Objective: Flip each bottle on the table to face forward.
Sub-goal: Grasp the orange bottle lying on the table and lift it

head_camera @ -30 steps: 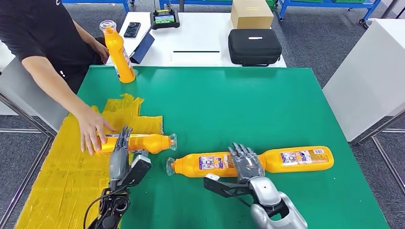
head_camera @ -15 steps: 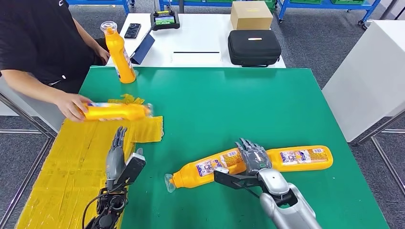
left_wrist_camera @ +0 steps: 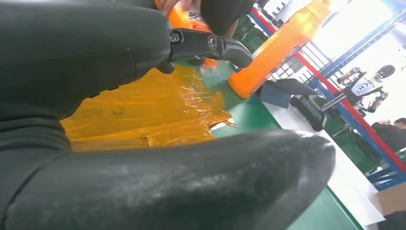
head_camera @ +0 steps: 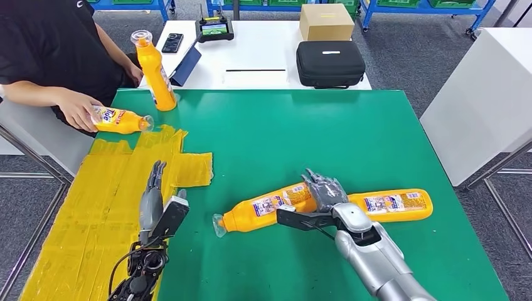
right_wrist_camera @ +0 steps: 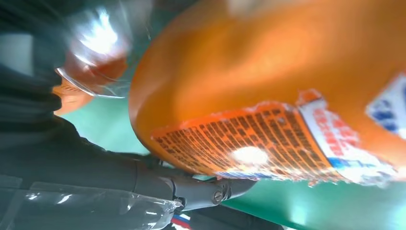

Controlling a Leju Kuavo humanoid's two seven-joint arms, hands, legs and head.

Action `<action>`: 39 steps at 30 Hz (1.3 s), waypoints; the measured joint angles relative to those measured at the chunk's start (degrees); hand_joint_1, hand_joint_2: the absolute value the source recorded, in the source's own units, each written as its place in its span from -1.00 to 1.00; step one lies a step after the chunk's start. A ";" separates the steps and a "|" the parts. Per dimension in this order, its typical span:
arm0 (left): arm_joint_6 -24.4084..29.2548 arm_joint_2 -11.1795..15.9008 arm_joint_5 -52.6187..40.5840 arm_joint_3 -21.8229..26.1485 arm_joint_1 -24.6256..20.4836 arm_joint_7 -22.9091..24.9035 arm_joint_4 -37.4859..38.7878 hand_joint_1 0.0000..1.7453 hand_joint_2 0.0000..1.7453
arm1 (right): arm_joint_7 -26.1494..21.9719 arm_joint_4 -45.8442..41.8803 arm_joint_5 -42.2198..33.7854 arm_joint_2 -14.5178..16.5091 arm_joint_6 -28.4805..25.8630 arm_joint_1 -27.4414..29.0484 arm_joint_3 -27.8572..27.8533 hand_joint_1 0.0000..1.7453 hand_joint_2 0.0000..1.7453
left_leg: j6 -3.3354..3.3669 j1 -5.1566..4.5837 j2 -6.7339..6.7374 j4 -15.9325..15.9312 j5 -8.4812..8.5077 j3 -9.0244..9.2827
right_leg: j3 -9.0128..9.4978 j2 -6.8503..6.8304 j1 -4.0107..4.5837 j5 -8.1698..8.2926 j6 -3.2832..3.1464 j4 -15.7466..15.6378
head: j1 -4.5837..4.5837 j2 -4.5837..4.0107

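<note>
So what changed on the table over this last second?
The person's hand lifted the bottle off the yellow sheet and carried it to the table's far left corner. The right hand gripped the nearer lying bottle and swung its cap end toward the robot. The left hand stayed open, the upright bottle and right-side bottle unmoved.

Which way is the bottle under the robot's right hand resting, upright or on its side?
On its side. The bottle lies on the green table, cap toward the robot's left, with the right hand gripping its body.
</note>
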 joint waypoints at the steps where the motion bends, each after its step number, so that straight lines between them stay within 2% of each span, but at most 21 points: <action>1: 0.00 0.00 0.12 0.00 -0.08 -0.05 0.08 -1.00 -1.00 | -0.07 0.53 -0.01 0.24 -0.10 -0.45 0.31 -1.00 -1.00 | 0.01 0.00 0.03 0.00 0.03 -0.01 | -0.01 0.02 0.01 0.02 0.00 0.00 | 0.00 0.00; 11: -0.01 0.00 0.87 0.00 -0.46 -0.12 0.52 -1.00 -1.00 | -0.07 3.45 0.64 1.17 -0.81 -3.05 3.11 -1.00 -1.00 | 0.02 0.03 0.07 0.00 0.07 -0.10 | -0.11 0.04 0.06 0.06 -0.02 0.02 | -0.01 0.00; 24: -1.07 0.00 1.08 0.00 -0.43 0.65 0.42 -1.00 -1.00 | -0.26 1.50 1.08 1.92 -1.40 -2.34 5.50 -1.00 -1.00 | -0.01 0.03 0.05 0.00 0.04 -0.20 | -0.18 0.06 0.06 0.04 0.00 0.02 | -0.01 0.00; 28: -1.45 -0.01 0.67 0.01 -0.09 1.09 -0.09 -1.00 -1.00 | -0.86 -1.83 1.21 2.50 -2.61 -0.71 6.05 -1.00 1.00 | -0.01 0.03 0.05 0.00 0.05 -0.36 | -0.32 0.06 0.06 0.04 0.00 0.04 | 0.00 0.00; 39: -1.92 -0.02 -0.15 0.04 1.55 1.98 -2.60 -1.00 -1.00 | -2.56 -11.09 0.56 5.30 -2.72 1.68 8.33 -1.00 1.00 | 0.00 0.03 0.02 0.00 0.10 -0.83 | -0.75 0.03 0.06 0.01 0.04 0.06 | 0.00 0.00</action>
